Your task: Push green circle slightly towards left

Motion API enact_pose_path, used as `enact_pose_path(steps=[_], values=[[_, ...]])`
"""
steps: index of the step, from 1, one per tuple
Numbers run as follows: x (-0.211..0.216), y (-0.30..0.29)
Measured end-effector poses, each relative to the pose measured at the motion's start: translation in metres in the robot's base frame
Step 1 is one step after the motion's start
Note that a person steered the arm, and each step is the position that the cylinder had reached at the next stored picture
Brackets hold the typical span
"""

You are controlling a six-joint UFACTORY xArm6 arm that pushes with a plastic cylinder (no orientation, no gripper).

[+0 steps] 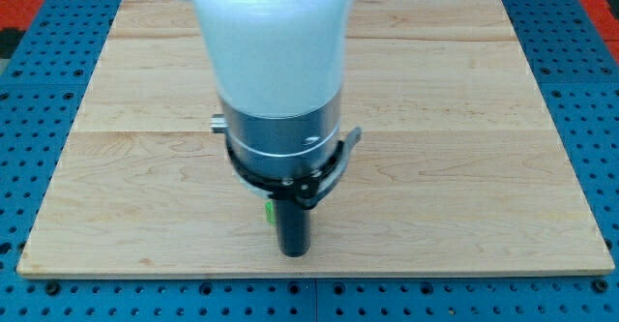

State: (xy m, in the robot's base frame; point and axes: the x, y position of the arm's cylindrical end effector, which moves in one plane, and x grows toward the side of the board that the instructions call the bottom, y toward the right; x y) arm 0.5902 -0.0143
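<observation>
My tip (294, 252) rests on the wooden counter (464, 167) near the view's bottom edge, a bare rod with nothing to open or close. A sliver of green block (269, 210), shape hidden, peeks out just left of the rod, touching or nearly so.

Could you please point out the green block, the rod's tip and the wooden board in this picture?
green block (268, 209): camera view, the sliver showing left of the rod.
my tip (294, 252): camera view, the rod's very bottom end.
wooden board (464, 167): camera view, bare surface at the view's right.
</observation>
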Motion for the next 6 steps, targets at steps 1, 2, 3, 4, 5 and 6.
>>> enact_pose_path(steps=[1,2,3,4,5,6], values=[[-0.004,0.007],[-0.016,0.006],[-0.018,0.007],[-0.041,0.069],[-0.085,0.095],[-0.095,0.036]])
